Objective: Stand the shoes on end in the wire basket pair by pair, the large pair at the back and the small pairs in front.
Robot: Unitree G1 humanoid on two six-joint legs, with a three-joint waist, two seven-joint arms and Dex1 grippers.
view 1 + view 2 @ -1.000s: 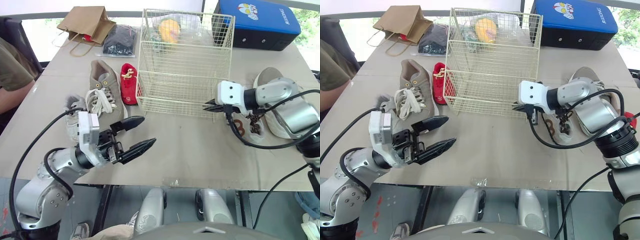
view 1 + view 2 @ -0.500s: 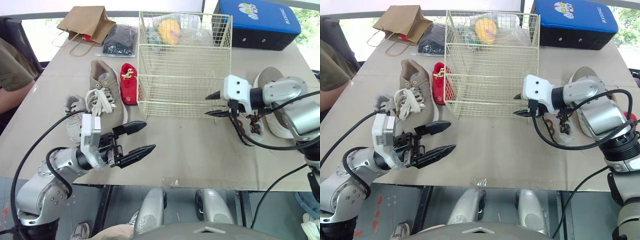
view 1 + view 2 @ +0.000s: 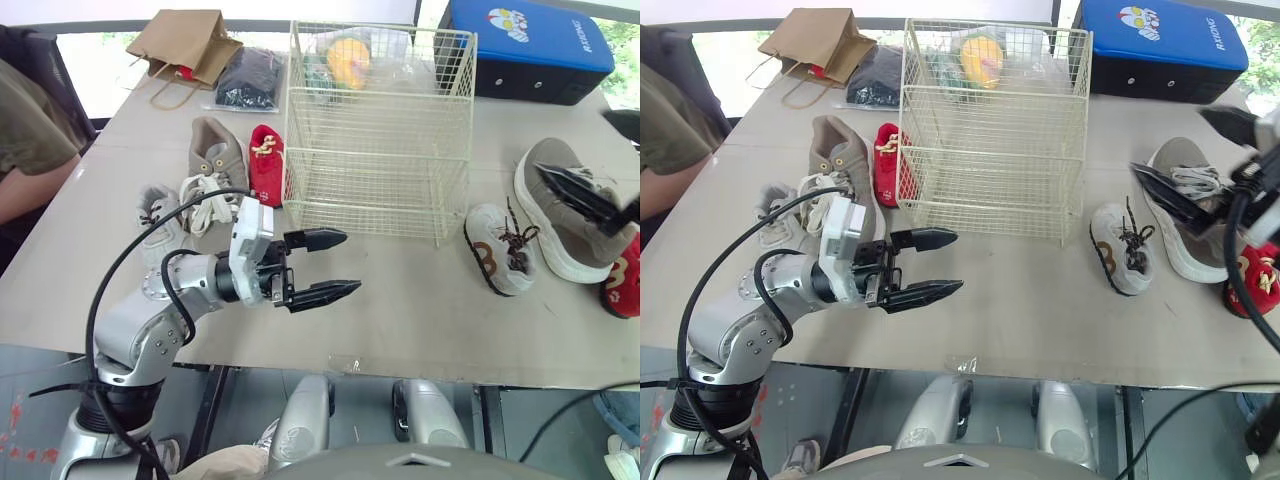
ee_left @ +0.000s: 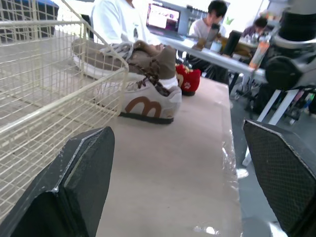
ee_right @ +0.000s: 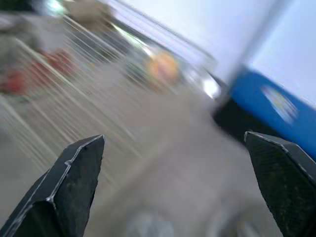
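Note:
The cream wire basket (image 3: 380, 150) stands mid-table with no shoes in it. To its left lie a large taupe shoe (image 3: 215, 160), a small red shoe (image 3: 267, 165) and a small grey-white shoe (image 3: 158, 215). To its right lie a small white-and-brown shoe (image 3: 503, 248), the other large taupe shoe (image 3: 570, 205) and a red shoe (image 3: 625, 280). My left gripper (image 3: 335, 265) hovers open in front of the basket's left corner, holding nothing. My right gripper (image 3: 1167, 140) is open above the right-hand large shoe, also with nothing in it.
Behind the basket sit a yellow item in plastic (image 3: 350, 55), a black bundle (image 3: 248, 78), a brown paper bag (image 3: 190, 45) and a blue-and-black case (image 3: 530, 40). A person's arm (image 3: 30, 130) rests at the table's left edge. Bare tabletop (image 3: 410, 300) runs along the front.
My right gripper went from shut to open and drew back to the right, away from the basket's front. My left gripper moved right and forward, nearer the basket.

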